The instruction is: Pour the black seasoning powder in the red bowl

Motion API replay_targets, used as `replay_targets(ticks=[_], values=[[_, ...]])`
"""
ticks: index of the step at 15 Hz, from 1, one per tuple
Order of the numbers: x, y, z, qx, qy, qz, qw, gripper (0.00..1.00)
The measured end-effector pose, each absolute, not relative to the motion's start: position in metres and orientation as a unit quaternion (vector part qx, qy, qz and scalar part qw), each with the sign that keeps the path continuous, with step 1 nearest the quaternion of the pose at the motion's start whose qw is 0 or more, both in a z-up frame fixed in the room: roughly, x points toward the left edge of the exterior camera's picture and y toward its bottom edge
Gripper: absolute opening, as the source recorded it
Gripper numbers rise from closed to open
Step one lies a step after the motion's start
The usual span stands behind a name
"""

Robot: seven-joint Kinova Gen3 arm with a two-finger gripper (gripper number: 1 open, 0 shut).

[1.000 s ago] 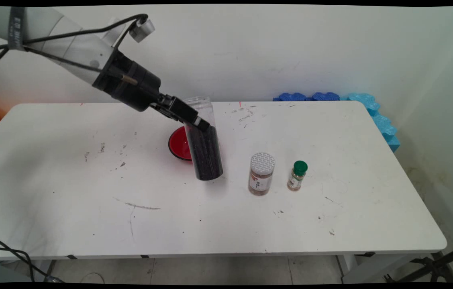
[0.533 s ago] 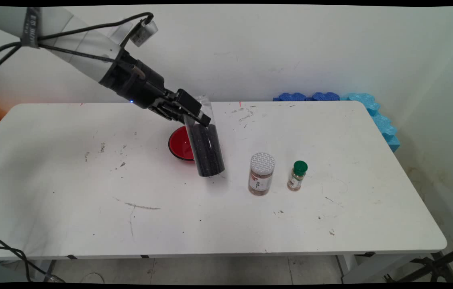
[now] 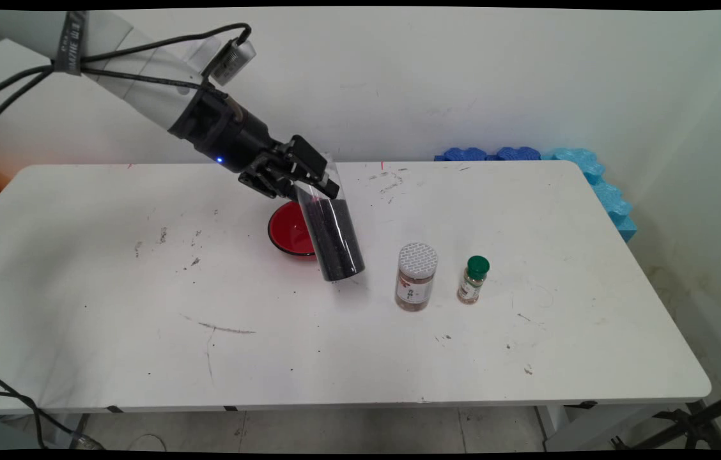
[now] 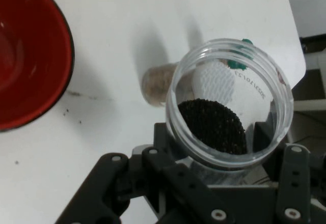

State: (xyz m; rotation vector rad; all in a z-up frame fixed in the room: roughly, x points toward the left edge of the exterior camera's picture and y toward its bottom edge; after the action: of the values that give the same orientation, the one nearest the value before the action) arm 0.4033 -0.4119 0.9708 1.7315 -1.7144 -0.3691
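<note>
- Clear plastic makes up the tall open-topped jar, which holds dark, fine grains filling roughly its lower two thirds; its upper part is see-through and bare.
- Black, two-fingered, the gripper is clamped on that jar near its rim, one finger on each outer side of the jar.
- Tilted, the jar leans with its mouth toward the arm and the wall, its base low over the white surface in front of the red bowl.
- From the main view I cannot tell whether the jar's base touches the surface or hangs just above it.
- Seen from the hand, the jar's round mouth faces the camera, and the dark grains lie as a sloped heap against the lower side of the inside wall.
- Red inside with a dark rim, the bowl looks bare of contents in the part that shows.
- Just right of the tall jar stands a shorter spice jar, upright, with a pale patterned lid, a label, and brownish powder inside.
- Beside that one, further right, stands a small bottle with a green cap and light brown contents, upright and apart from its neighbour.
- Blue foam pieces sit along the surface's far right corner, by the wall.
</note>
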Motion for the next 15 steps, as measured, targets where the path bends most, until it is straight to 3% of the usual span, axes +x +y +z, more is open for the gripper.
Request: replay_targets(ticks=[15], values=[[0.406, -0.430, 0.946, 0.775, -0.521, -0.207, 0.290, 0.00]])
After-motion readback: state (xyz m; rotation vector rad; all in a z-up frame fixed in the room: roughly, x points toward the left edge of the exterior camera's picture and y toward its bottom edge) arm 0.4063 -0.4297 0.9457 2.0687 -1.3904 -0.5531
